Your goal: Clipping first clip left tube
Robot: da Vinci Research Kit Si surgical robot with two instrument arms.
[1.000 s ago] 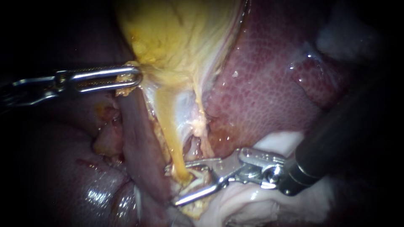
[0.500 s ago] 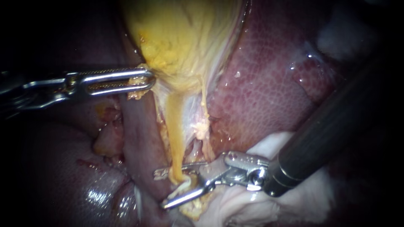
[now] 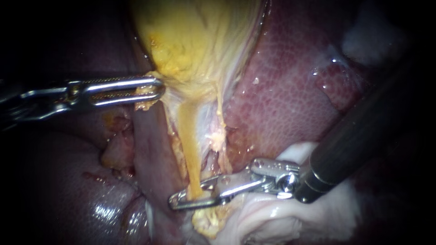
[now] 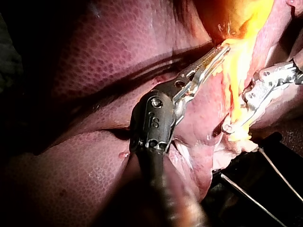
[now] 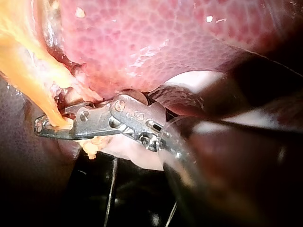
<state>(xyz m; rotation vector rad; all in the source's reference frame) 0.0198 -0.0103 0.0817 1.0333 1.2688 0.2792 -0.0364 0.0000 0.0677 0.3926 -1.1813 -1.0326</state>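
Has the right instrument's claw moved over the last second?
Yes. The right instrument reached leftward past the yellow tube, and its claw went from wide open to shut on that tube.

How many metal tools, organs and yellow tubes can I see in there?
Instruments: 2, left instrument and right instrument.
Organs: 2, liver and gallbladder.
Tubes: 1, yellow tube.
Total: 5.

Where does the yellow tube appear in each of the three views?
Endoscope view: the yellow tube runs down the middle, below the gallbladder.
Left wrist view: beside the tip of the left instrument.
Right wrist view: between the jaws of the right instrument.
Shared landmark: the right instrument, shut on it.
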